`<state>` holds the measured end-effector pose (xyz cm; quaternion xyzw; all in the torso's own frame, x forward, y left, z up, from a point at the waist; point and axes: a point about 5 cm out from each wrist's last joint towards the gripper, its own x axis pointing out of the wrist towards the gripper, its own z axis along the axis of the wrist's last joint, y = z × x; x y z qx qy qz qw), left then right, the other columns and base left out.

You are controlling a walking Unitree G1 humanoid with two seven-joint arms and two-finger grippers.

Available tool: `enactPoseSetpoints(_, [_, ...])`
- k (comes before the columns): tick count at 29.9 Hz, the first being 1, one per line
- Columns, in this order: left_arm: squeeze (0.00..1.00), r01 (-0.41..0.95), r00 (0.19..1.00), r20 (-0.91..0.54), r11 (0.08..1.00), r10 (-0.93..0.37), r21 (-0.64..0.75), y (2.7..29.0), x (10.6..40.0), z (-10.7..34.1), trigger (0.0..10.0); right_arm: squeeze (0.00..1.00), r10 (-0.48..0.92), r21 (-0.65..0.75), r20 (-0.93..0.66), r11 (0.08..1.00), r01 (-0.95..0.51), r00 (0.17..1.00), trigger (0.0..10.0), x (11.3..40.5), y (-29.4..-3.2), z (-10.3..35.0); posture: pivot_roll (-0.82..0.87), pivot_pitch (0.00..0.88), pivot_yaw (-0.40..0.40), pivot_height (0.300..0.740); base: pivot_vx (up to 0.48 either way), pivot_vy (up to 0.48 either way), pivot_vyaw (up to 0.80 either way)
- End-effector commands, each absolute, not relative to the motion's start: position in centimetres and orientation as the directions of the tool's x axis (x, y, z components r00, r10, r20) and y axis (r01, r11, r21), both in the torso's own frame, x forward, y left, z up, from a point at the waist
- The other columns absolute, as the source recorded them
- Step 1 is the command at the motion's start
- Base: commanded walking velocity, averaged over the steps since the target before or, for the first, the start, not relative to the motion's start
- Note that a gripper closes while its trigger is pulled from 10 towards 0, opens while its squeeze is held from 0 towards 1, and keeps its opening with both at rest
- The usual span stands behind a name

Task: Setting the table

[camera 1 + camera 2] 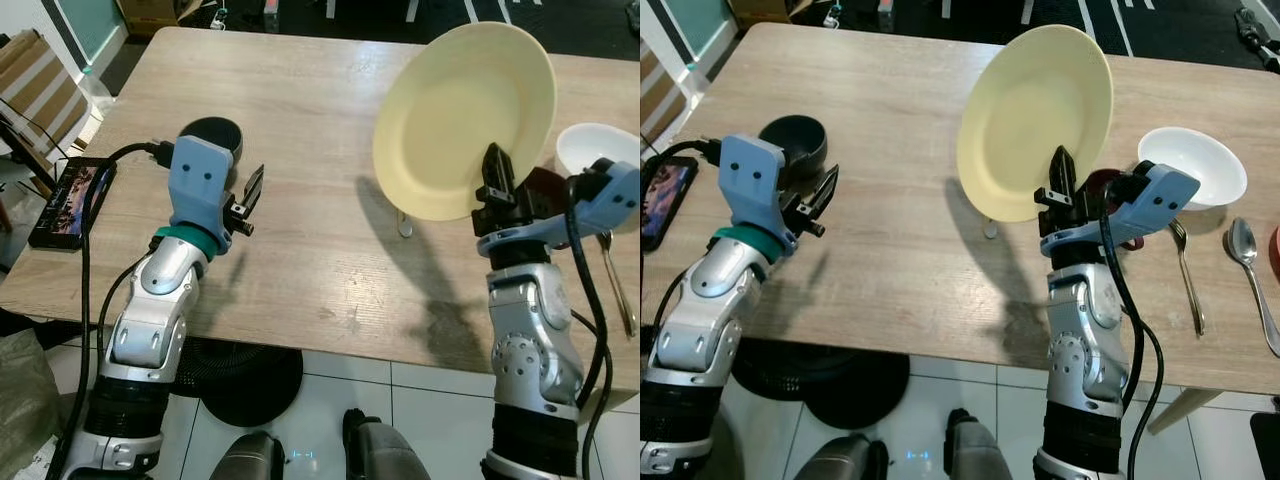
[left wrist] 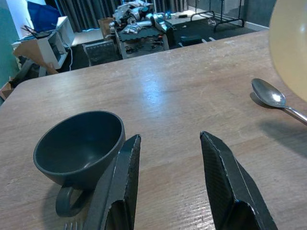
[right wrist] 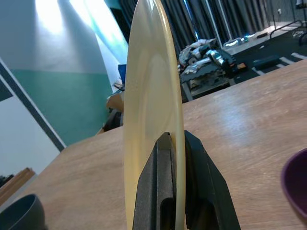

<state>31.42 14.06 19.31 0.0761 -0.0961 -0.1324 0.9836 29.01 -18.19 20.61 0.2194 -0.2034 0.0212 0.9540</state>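
Right gripper [image 1: 497, 185], upper right of the left eye view: fingers clenched on the lower rim of the pale yellow plate [image 1: 463, 115]. Plate is held on edge, well clear of the wooden table [image 1: 300, 150], face turned toward the robot's left; right wrist view shows it edge-on, pinched between both pads.

Step in hand, as I judge it: carrying the plate to its place setting. Next move calls for tilting it flat and lowering it onto bare wood at frame centre, clear of the spoon [image 1: 404, 224] that pokes out beneath it.

Left gripper [image 1: 248, 200], centre left, hovers with jaws apart, holding nothing, just beside the dark cup [image 1: 214, 139].

Right edge: white bowl [image 1: 1193, 165], fork [image 1: 1185, 275] and second spoon [image 1: 1250, 275] lie together on the table.

Hard to make out: a dark reddish object [image 1: 1100, 185] behind the right wrist, mostly hidden; the first spoon's bowl is covered by the plate.
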Motion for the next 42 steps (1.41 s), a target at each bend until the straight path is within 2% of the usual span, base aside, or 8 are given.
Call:
enactPoseSetpoints(1, [0.0, 0.242, 0.947, 0.174, 0.955, -0.271, 0.174, 14.0, 31.5, 19.32, 10.0, 0.0, -0.064, 0.414, 0.399, 0.903, -0.118, 0.915, 10.0, 29.04, -18.23, 20.48, 0.03, 0.045, 0.056, 0.74, 0.0, 0.0, 0.0])
enactPoseSetpoints(42, [0.0, 0.281, 0.931, 0.186, 0.942, -0.314, 0.182, 13.19, 31.71, 19.54, 10.0, 0.0, -0.077, 0.4, 0.396, 0.912, -0.096, 0.915, 10.0, 29.16, -18.77, 19.88, 0.02, 0.037, 0.071, 0.74, -0.356, 0.0, 0.0])
